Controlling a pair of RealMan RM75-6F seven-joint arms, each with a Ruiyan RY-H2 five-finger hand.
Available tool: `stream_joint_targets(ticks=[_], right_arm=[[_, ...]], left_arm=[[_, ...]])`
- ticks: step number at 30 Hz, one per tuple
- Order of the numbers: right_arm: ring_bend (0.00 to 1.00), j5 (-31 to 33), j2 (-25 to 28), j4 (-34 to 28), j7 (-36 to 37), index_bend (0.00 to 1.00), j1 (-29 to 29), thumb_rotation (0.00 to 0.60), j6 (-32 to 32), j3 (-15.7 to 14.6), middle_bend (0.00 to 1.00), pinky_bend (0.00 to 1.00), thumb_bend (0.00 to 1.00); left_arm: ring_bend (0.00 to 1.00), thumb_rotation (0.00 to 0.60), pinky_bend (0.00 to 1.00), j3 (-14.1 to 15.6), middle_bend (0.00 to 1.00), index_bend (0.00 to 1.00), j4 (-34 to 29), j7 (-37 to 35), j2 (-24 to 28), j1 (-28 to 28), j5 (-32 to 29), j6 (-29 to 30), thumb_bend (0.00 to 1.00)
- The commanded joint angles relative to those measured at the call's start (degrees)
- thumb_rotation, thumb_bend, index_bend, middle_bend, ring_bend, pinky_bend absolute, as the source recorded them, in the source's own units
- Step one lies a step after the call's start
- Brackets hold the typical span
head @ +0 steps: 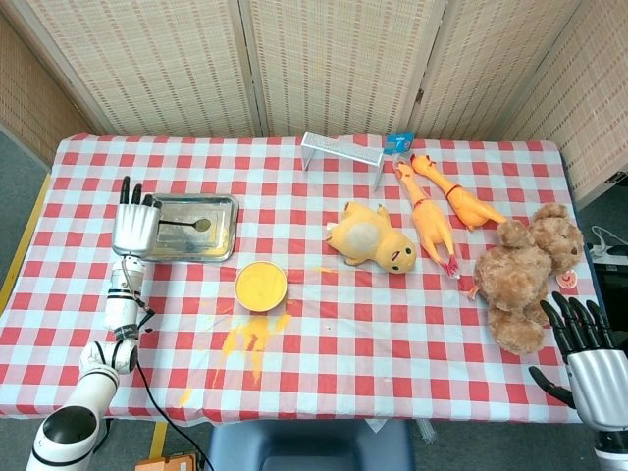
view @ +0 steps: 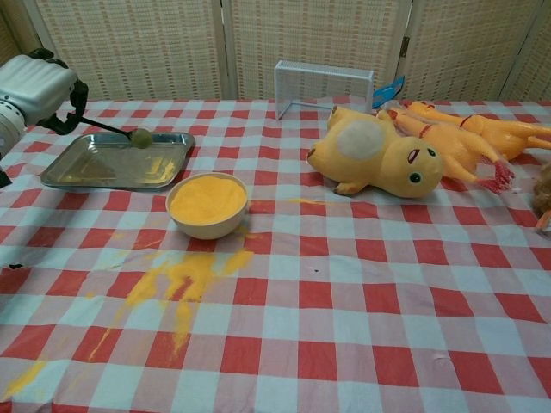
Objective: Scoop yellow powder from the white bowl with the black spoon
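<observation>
My left hand [head: 136,228] [view: 33,86] holds the black spoon [head: 185,226] [view: 116,130] by its handle. The spoon's bowl [view: 141,136] is empty but for a film of yellow powder and hangs just above the metal tray [head: 224,242] [view: 65,173]. The white bowl [head: 261,286] [view: 207,205], full of yellow powder, stands in front of the tray's right end. My right hand [head: 585,354] is open at the table's near right corner, fingers spread, holding nothing.
Spilled yellow powder [head: 251,338] [view: 176,280] streaks the cloth in front of the bowl. A yellow plush duck [head: 371,237] [view: 372,157], two rubber chickens [head: 435,208], a brown teddy bear [head: 522,275] and a white wire rack [head: 340,149] [view: 324,84] fill the right and back.
</observation>
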Motion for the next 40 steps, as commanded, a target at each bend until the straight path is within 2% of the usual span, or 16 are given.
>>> stream_joint_targets(ticks=[1,4,6,12,15,18,21,22,25,27,29,31,33,36,40], right_arm=[[0.0,-0.27,-0.11,0.36,0.33,0.0,-0.08,0.6,0.35,-0.05,0.0,0.0,0.08],[0.0,-0.37,0.14,0.39,0.52,0.0,-0.35,0.6,0.69,-0.22,0.0,0.0,0.08],[0.0,-0.43,0.36,0.34,0.72,0.0,-0.57,0.6,1.04,-0.3,0.0,0.0,0.08],[0.0,-1.53,0.97,0.37,1.77,0.0,-1.25,0.6,2.6,-0.68,0.0,0.0,0.08],[0.0,-2.31,1.3,0.41,2.47,0.0,-1.54,0.6,3.31,-1.0,0.0,0.0,0.08],[0.0,-2.62,1.79,0.38,3.25,0.0,-1.76,0.6,3.64,-1.24,0.0,0.0,0.08],[0.0,-2.25,2.2,0.2,3.79,0.0,-1.84,0.6,3.59,-1.21,0.0,0.0,0.08],[0.0,-2.04,2.29,0.15,3.84,0.0,-1.81,0.6,3.47,-1.14,0.0,0.0,0.08],[0.0,-1.26,2.59,-0.14,4.15,0.0,-1.63,0.6,2.7,-1.04,0.0,0.0,0.08],[0.0,-0.42,2.74,-0.43,3.88,0.0,-1.57,0.6,2.17,-0.86,0.0,0.0,0.08],[0.0,0.65,2.7,-0.67,3.12,0.0,-1.55,0.6,1.71,-0.5,0.0,0.0,0.08],[0.0,1.5,2.54,-1.02,2.12,0.0,-1.58,0.6,1.4,-0.21,0.0,0.0,0.08],[0.0,1.79,2.22,-1.2,1.22,0.0,-1.61,0.6,1.34,-0.03,0.0,0.0,0.08],[0.0,1.35,1.75,-1.35,0.28,0.0,-1.54,0.6,1.07,-0.21,0.0,0.0,0.08],[0.0,0.87,1.66,-1.5,0.03,0.0,-1.41,0.6,0.64,-0.5,0.0,0.0,0.08]], left_arm=[[0.13,0.6,0.07,0.17,0.33,0.28,0.1,-0.54,-0.29,-0.25,-0.7,-2.51,0.57],[0.12,0.6,0.07,0.15,0.27,0.08,0.03,-0.38,-0.55,-0.27,-1.28,-3.3,0.57],[0.1,0.6,0.08,0.17,0.23,0.02,-0.1,-0.39,-0.57,-0.28,-1.53,-3.21,0.56],[0.05,0.6,0.08,0.02,0.16,0.0,-1.89,-0.72,-0.05,-0.17,-2.29,-1.09,0.51],[0.04,0.6,0.08,0.96,0.14,0.0,-5.49,-2.38,0.82,1.58,-1.42,3.59,0.51],[0.02,0.6,0.09,4.04,0.12,0.0,-16.98,-7.61,4.7,7.01,1.64,11.76,0.5],[0.0,0.6,0.09,9.4,0.09,0.0,-41.05,-9.69,15.4,15.72,5.95,20.4,0.48],[0.0,0.6,0.09,11.99,0.07,0.0,-52.16,-8.3,20.97,19.23,7.5,23.21,0.48],[0.0,0.6,0.09,18.65,0.04,0.0,-72.3,-3.99,32.44,26.83,10.69,29.07,0.46],[0.0,0.6,0.08,22.46,0.03,0.0,-77.41,-3.07,36.7,30.89,12.53,32.42,0.45],[0.0,0.6,0.05,26.01,0.01,0.0,-78.67,-5.71,39.33,35.35,15.09,36.99,0.44],[0.0,0.6,0.05,27.66,0.01,0.0,-75.9,-9.26,39.59,39.26,17.48,42.31,0.43],[0.0,0.6,0.04,27.09,0.01,0.0,-72.92,-9.16,38.55,42.0,17.39,45.98,0.43],[0.0,0.6,0.03,25.83,0.0,0.0,-71.31,-2.3,37.8,44.24,17.61,48.74,0.42],[0.0,0.6,0.03,24.27,0.0,0.0,-71.28,0.64,36.56,45.51,17.33,49.33,0.42]])
